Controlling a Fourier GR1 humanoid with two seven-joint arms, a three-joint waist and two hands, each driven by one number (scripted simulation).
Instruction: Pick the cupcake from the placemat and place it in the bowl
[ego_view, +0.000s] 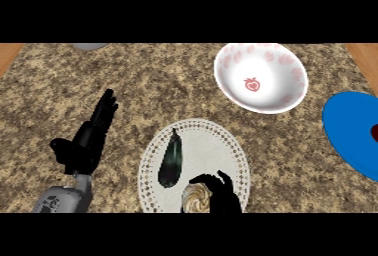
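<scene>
A white lace-edged placemat (221, 145) lies at the lower middle of the counter. On it rests the cupcake (195, 197), with swirled cream frosting, at the mat's near edge and cut off by the view's bottom. My right hand (221, 192) is against the cupcake's right side with its fingers curled round it. A dark green elongated vegetable (173, 160) lies on the mat's left part. The white bowl (260, 75), with pink marks and a red strawberry inside, stands at the upper right. My left hand (92, 135) rests open at the left, fingers straight.
A blue plate (351, 132) with a dark red object (374, 133) on it lies at the right edge. A grey object (88, 47) shows at the top left. Wooden strips border the speckled counter at both upper corners.
</scene>
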